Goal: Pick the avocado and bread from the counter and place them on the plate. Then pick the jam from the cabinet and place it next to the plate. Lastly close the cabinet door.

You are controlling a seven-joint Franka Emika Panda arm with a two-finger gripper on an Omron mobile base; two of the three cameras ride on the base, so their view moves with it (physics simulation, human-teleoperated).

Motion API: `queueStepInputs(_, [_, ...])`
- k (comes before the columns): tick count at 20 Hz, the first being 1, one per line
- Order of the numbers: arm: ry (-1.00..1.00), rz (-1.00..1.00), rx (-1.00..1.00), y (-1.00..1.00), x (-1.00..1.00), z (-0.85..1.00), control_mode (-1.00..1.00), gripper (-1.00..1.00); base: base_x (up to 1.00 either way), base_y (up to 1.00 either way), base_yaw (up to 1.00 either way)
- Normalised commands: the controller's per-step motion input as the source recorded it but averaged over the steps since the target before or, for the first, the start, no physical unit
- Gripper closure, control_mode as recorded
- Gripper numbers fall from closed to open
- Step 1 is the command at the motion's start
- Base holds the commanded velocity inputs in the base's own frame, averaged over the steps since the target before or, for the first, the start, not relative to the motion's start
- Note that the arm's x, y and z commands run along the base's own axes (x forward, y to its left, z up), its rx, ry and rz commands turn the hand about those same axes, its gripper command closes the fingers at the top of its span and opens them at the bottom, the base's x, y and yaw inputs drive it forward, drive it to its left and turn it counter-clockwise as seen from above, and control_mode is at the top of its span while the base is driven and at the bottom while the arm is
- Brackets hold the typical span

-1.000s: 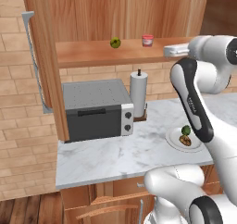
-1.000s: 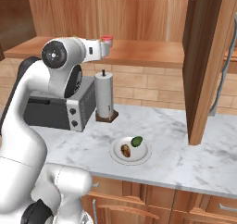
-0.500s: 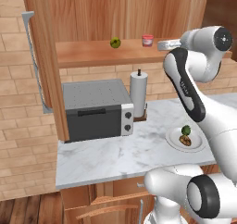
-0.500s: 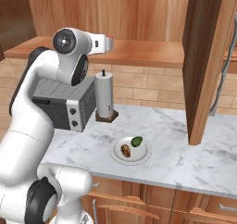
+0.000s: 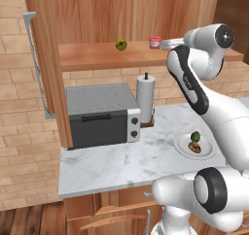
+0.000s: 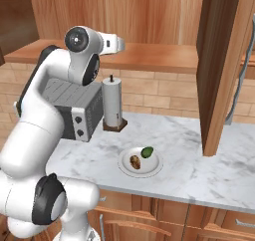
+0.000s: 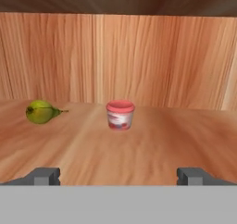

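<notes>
Avocado (image 6: 147, 152) + bread (image 6: 134, 161) on plate (image 6: 153, 168). Jam (image 7: 120, 115) step now: frame centre, my claw (image 7: 119, 176) fingers apart. Next: reach fwd, straddle jar.

Two rear base cameras on one counter (image 5: 121, 163) from opposite sides; hand camera into the cabinet (image 7: 139, 56)

Tan brick wall (image 5: 19, 146), grey toaster oven (image 5: 99, 115), paper-towel roll (image 5: 145, 100), wooden floor (image 5: 29, 222)
</notes>
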Motion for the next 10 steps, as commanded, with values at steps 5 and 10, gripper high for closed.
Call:
queueStepInputs(5, [0.03, 0.00, 0.00, 0.03, 0.40, -0.05, -1.00, -1.00, 0.00, 0.00, 0.00])
queueStepInputs(10, [0.03, -0.01, 0.00, 0.07, 0.45, -0.06, -1.00, -1.00, 0.00, 0.00, 0.00])
